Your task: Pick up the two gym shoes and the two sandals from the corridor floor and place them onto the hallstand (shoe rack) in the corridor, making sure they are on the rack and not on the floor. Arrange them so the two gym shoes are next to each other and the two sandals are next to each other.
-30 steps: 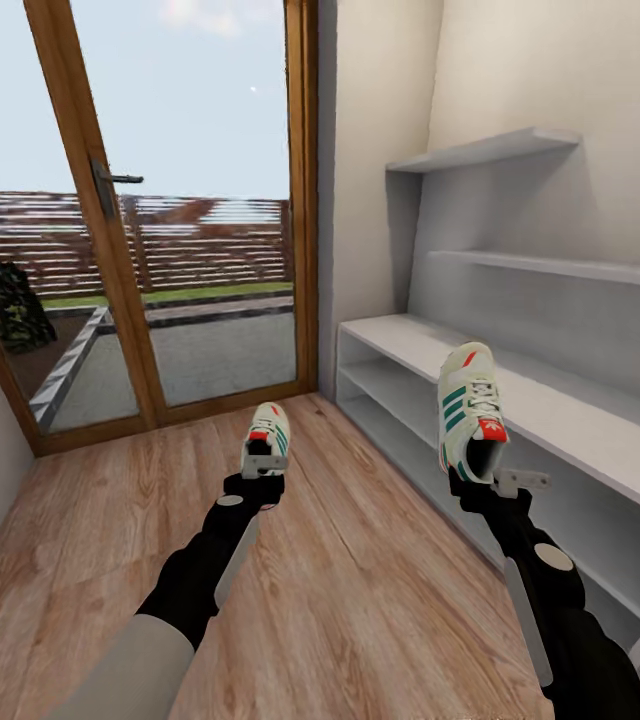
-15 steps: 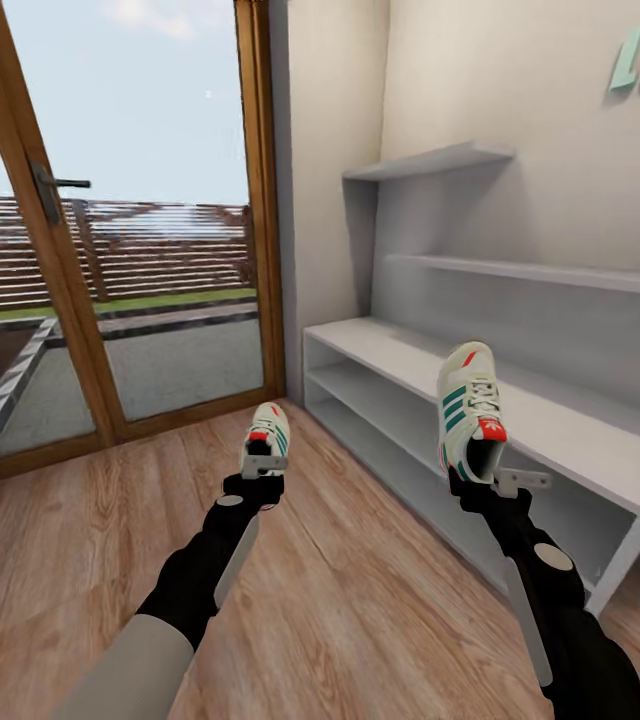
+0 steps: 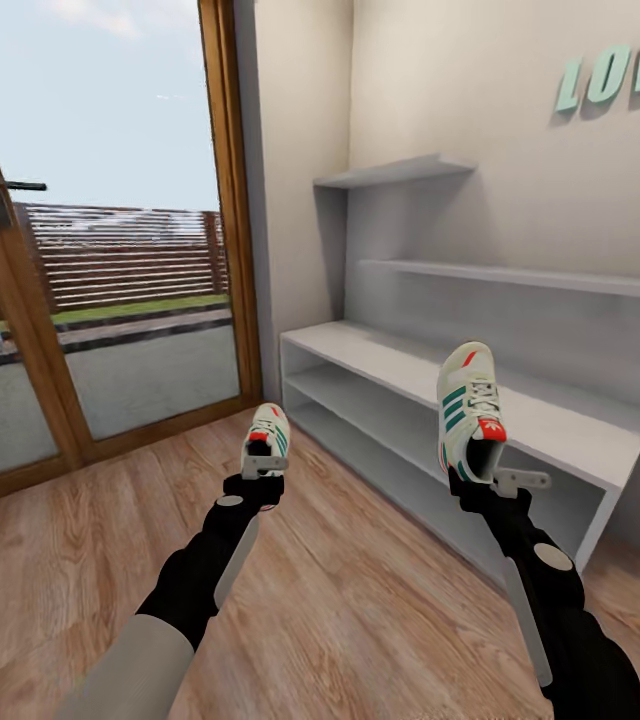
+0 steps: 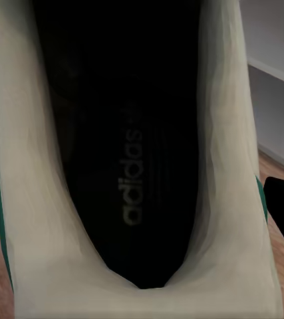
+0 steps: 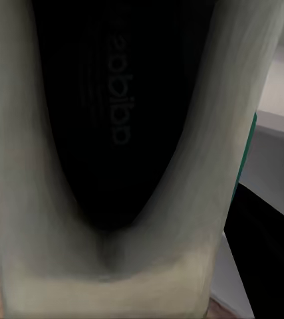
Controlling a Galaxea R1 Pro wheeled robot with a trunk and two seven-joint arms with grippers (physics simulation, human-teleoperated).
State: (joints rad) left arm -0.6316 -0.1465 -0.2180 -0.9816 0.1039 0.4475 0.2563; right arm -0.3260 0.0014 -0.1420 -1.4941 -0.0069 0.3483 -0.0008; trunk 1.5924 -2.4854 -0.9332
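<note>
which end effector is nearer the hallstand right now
Right. The right end effector, holding a gym shoe, sits just in front of the hallstand bench edge. The left end effector, with the other gym shoe, is out over the corridor floor.

Bright daylight comes in through the glass door, and the corridor looks light and even. The shoe rack has soft grey shadows under its shelves and beside its upper shelf. The wood floor shows no glare. The head view is sharp. Both wrist views are very close, soft and blurry, with dark insides of each shoe.
</note>
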